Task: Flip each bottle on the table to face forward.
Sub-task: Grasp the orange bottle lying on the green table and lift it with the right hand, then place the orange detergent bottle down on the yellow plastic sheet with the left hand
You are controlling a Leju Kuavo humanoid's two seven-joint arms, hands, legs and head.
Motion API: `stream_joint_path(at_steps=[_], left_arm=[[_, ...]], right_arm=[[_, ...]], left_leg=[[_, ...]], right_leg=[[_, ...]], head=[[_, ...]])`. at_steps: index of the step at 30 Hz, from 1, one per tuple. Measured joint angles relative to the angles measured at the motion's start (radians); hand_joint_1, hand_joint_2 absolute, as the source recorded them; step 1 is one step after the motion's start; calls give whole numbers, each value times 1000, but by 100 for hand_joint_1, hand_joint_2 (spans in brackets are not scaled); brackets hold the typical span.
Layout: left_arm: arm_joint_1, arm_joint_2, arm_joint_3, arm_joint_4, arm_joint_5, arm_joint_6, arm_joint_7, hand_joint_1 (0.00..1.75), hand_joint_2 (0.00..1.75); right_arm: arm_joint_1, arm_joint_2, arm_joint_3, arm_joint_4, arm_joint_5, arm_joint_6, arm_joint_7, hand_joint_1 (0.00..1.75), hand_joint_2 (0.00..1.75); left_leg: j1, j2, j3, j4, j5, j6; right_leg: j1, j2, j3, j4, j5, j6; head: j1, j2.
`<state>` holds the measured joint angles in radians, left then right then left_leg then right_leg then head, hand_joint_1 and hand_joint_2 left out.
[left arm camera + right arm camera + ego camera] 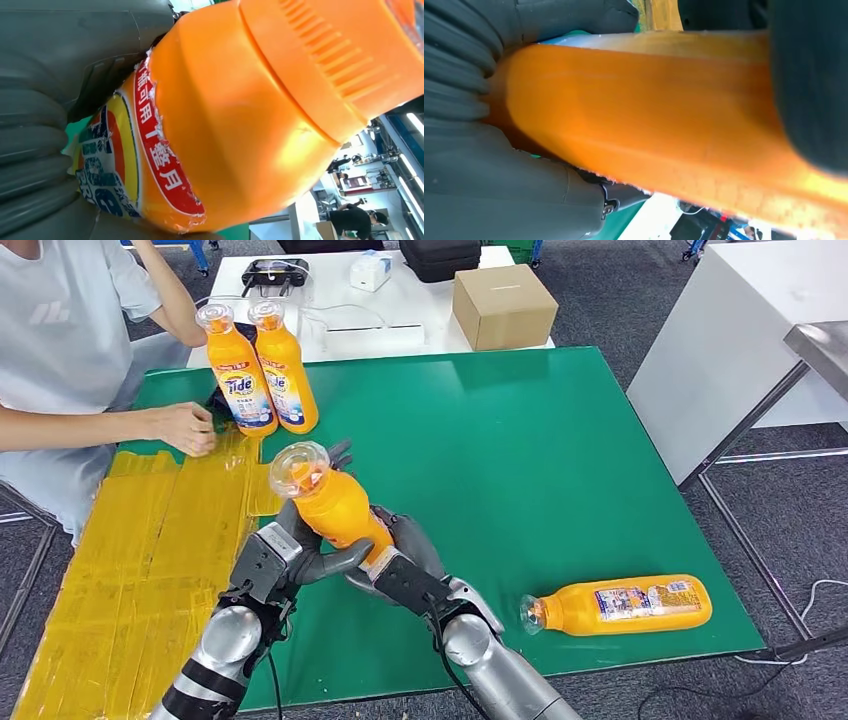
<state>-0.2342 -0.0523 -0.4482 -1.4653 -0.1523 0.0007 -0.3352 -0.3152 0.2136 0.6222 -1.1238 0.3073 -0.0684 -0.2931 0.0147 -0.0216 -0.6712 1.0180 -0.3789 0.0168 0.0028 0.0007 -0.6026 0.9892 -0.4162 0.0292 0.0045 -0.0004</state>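
**Four orange bottles, one held in both hands**

Here there are four orange bottles. Two stand upright, side by side and touching, near the far left corner of the green table (560, 440): the left standing bottle (238, 370) and the right standing bottle (286, 368), both with their labels showing. One lying bottle (620, 605) rests on its side near the near right corner, close to the near edge, with its clear cap pointing toward the robot's hands. The fourth, the held bottle (335, 502), is lifted up over the table near the near edge, tilted, with its clear cap up and away from the robot.

The left hand (290, 555) grips the held bottle from the left side, and the right hand (405, 560) grips its lower part from the right. Both hands are wrapped tight on it. The left wrist view shows its label close up.

A yellow taped strip (150, 550) covers the left side of the table. A person's hand (185, 428) rests at the far end of the strip, just beside the two standing bottles. One brown box (503, 306) sits on a white table past the far edge.

The middle and far right of the green table are bare green, with lots of room.
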Motion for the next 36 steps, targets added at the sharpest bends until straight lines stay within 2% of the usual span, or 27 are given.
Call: stream_joint_path(at_steps=[14, 15, 16, 18, 19, 20, 23, 25, 28, 30, 34, 36], left_arm=[[0, -8, 0, 17, 23, 3, -2, 175, 175], [0, -9, 0, 19, 26, 4, -2, 175, 175], [0, -9, 0, 20, 29, 5, -2, 175, 175], [0, -9, 1, 21, 34, 8, -3, 175, 175], [0, -9, 2, 21, 36, 12, -5, 175, 175], [0, -9, 2, 21, 37, 19, -6, 175, 175], [1, -8, 10, 19, -1, 85, -15, 175, 175], [3, -6, 24, 13, -122, 209, -14, 175, 175], [5, 3, 54, 1, -392, 410, 25, 175, 175], [5, 11, 73, -2, -623, 505, 98, 175, 175], [-2, 27, 131, 20, -1234, 643, 317, 175, 175], [-6, 33, 157, 34, -1358, 659, 349, 175, 175]], right_arm=[[1, -5, 4, 8, 4, -12, 0, 175, 175], [1, -6, 4, 8, 4, -13, 0, 168, 175], [1, -6, 4, 8, 3, -14, 0, 139, 175], [1, -8, 3, 8, 3, -17, 0, 51, 175], [2, -8, 3, 8, 2, -20, -2, 14, 175], [3, -9, 3, 7, 0, -27, -5, 0, 175], [19, -15, -5, -15, -3, -60, -21, 0, 175], [43, -28, -20, -62, 10, -92, -33, 0, 175], [88, -57, -48, -168, 49, -130, -44, 0, 175], [119, -73, -66, -247, 77, -156, -57, 0, 175], [179, -104, -96, -409, 110, -194, -71, 0, 175], [196, -116, -106, -462, 114, -197, -71, 0, 175]], left_leg=[[0, 0, 0, 0, 0, 0], [0, 0, 0, 0, 0, 0], [0, 0, 0, 0, 0, 0], [0, 0, 0, 0, 0, 0], [0, 0, 0, 0, 0, 0], [0, 0, 0, 0, 0, 0], [0, 0, 0, 0, 0, 0], [0, 0, 0, 0, 0, 0], [0, 0, 0, 0, 0, 0], [0, 0, -1, 0, 0, 0], [0, 0, -1, 0, 0, 0], [0, 0, -1, 0, 0, 0]], right_leg=[[0, 0, 0, 0, 0, 0], [0, 0, 0, 0, 0, 0], [0, 0, 0, 0, 0, 0], [0, 0, 0, 0, 0, 0], [0, 0, 0, 0, 0, 0], [0, 0, 0, 0, 0, 0], [0, 0, 0, 0, 0, 0], [0, 0, 0, 0, 0, 0], [0, 0, 0, 0, 0, 0], [0, 0, -1, 0, 0, 0], [0, 0, -1, 0, 0, 0], [0, 0, -1, 0, 0, 0]], head=[[0, 0], [0, 0], [0, 0], [0, 0], [0, 0], [0, 0], [0, 0], [0, 0], [0, 0], [0, 0], [0, 0], [0, 0]])
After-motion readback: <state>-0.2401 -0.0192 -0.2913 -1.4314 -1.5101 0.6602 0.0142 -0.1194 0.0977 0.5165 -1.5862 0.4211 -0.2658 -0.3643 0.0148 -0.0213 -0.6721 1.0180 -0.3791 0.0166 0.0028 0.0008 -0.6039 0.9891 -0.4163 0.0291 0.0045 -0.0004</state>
